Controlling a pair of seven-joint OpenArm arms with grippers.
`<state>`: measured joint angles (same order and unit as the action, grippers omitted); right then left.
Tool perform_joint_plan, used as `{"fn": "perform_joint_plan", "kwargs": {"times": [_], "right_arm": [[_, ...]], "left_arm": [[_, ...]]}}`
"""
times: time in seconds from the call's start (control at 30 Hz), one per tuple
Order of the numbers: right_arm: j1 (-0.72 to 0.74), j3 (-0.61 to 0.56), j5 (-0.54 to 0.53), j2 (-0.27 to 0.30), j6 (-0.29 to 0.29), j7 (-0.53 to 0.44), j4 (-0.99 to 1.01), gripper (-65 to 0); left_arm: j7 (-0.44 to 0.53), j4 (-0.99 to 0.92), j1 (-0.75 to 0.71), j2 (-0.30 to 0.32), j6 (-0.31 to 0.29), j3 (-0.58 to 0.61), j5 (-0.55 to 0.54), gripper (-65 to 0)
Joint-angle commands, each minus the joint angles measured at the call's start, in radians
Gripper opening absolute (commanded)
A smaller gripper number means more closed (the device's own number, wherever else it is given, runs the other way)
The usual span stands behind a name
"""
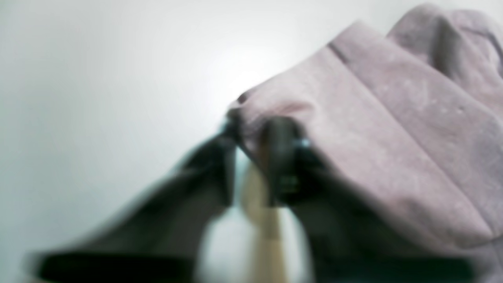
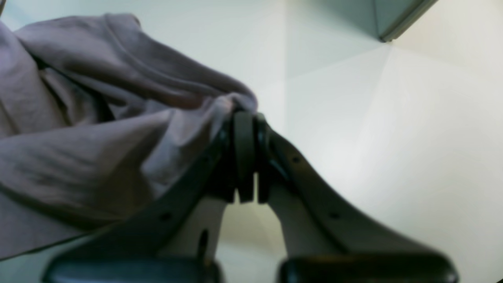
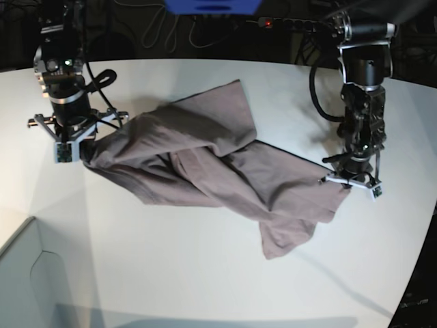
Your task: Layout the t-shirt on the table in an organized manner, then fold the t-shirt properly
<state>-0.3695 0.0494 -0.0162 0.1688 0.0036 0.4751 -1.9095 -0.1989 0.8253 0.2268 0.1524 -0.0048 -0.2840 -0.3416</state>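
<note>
The mauve t-shirt is stretched in loose folds across the white table, between my two arms. On the left of the base view, my right gripper is shut on one end of the cloth. The right wrist view shows its jaws pinched on a bunched edge of the t-shirt. My left gripper is at the shirt's other end, on the right of the base view. In the blurred left wrist view its fingertips are closed on a corner of the t-shirt on the table.
A pale box-like corner piece stands at the lower left of the base view and shows again in the right wrist view. Cables and a blue object lie behind the table. The table's curved edge runs down the right.
</note>
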Motion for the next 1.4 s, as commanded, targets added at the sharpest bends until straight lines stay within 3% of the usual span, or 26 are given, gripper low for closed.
{"fn": "perform_joint_plan", "kwargs": {"times": [0.0, 0.07, 0.17, 0.27, 0.53, 0.73, 0.97, 1.07, 1.27, 1.37], "right_arm": [[0.002, 0.004, 0.003, 0.008, 0.003, -0.026, -0.022, -65.0], [0.005, 0.004, 0.003, 0.016, 0.003, -0.026, -0.022, -65.0], [0.014, 0.004, 0.003, 0.022, 0.003, -0.025, -0.017, -65.0], [0.057, 0.004, 0.003, 0.024, 0.003, -0.025, -0.015, -65.0], [0.180, 0.002, 0.002, 0.051, 0.006, -0.005, 0.046, -65.0], [0.326, 0.033, 0.003, 0.045, 0.178, -0.008, 0.226, -65.0], [0.493, 0.037, 0.005, 0.051, 0.197, -0.006, 0.379, -65.0], [0.539, 0.033, 0.008, 0.067, 0.197, -0.005, 0.423, -59.0], [0.562, 0.040, 0.008, 0.071, 0.197, -0.005, 0.463, -36.4], [0.496, 0.119, 0.005, 0.058, 0.197, -0.006, 0.380, -32.5]], "left_arm": [[0.017, 0.016, 0.026, 0.013, -0.002, -0.001, 0.000, -65.0], [0.017, 0.022, 0.027, 0.013, -0.002, -0.002, 0.000, -63.0], [0.011, 0.075, 0.013, 0.023, -0.002, -0.007, 0.000, -65.0], [0.009, 0.220, -0.070, 0.042, -0.002, -0.076, -0.003, -65.0], [0.009, 0.490, -0.297, 0.082, -0.001, -0.159, -0.147, -65.0], [0.009, 0.497, -0.344, 0.091, -0.001, -0.220, -0.176, -65.0], [0.009, 0.552, -0.392, 0.091, -0.001, -0.252, -0.178, -65.0], [0.009, 0.586, -0.398, 0.089, -0.001, -0.248, -0.178, -65.0], [0.009, 0.599, -0.383, 0.086, -0.001, -0.245, -0.176, -65.0], [0.009, 0.587, -0.346, 0.088, -0.001, -0.222, -0.176, -65.0]]}}
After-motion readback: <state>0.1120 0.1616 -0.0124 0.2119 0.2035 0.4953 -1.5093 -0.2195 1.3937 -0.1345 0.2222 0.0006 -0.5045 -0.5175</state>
